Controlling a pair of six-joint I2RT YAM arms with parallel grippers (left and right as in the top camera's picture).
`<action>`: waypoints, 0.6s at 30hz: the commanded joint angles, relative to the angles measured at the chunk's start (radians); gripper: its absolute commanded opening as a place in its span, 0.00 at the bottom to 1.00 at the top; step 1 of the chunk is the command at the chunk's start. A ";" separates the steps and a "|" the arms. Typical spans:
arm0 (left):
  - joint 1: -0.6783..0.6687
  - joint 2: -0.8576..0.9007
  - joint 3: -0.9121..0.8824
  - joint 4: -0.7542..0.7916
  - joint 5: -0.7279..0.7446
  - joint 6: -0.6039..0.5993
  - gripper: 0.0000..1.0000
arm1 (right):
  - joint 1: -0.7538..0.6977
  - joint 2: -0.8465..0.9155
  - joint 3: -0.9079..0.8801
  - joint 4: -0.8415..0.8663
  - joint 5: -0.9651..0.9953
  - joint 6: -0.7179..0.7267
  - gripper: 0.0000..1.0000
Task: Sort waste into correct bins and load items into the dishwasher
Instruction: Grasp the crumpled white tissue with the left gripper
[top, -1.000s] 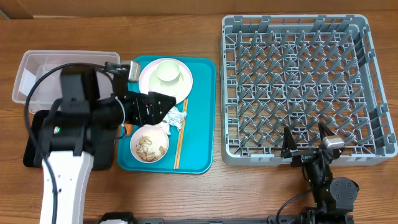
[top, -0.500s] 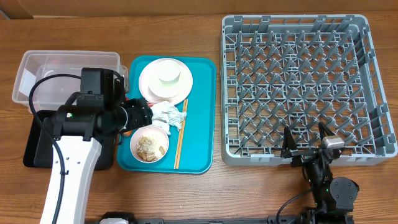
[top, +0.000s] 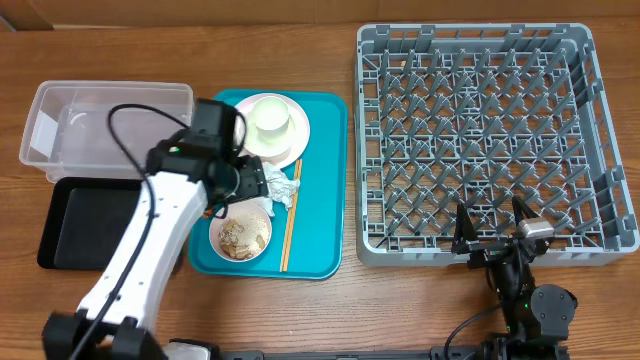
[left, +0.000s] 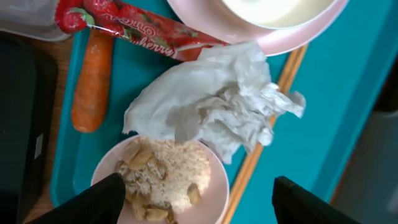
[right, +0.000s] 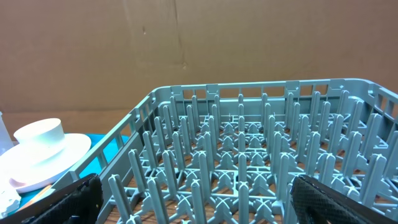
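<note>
My left gripper (top: 247, 181) hangs open over the teal tray, with nothing between its fingers. In the left wrist view its tips straddle a pink bowl (left: 165, 180) of rice and peanuts. The crumpled white napkin (left: 211, 102) lies just beyond the bowl. An orange carrot (left: 92, 81) and a red snack wrapper (left: 137, 25) lie at the tray's left edge. Wooden chopsticks (top: 291, 215) run along the bowl's right side. A pink plate (top: 293, 140) carries a white cup (top: 268, 117). My right gripper (right: 205, 199) stands open at the near wall of the grey dish rack (top: 490, 140).
A clear plastic tub (top: 105, 125) sits at the far left, with a shallow black tray (top: 85, 220) in front of it. The teal tray (top: 325, 200) lies between these bins and the rack. Bare wooden table runs along the front edge.
My left arm has come down over the teal tray's left half, its gripper still above the napkin and bowl. The right arm has not moved.
</note>
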 joint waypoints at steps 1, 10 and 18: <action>-0.026 0.062 -0.002 0.018 -0.129 -0.032 0.78 | -0.002 -0.012 -0.011 0.006 0.002 0.004 1.00; -0.026 0.215 -0.002 0.105 -0.092 -0.010 0.71 | -0.002 -0.012 -0.011 0.006 0.002 0.004 1.00; -0.026 0.219 0.002 0.115 -0.087 -0.002 0.28 | -0.002 -0.012 -0.011 0.006 0.002 0.004 1.00</action>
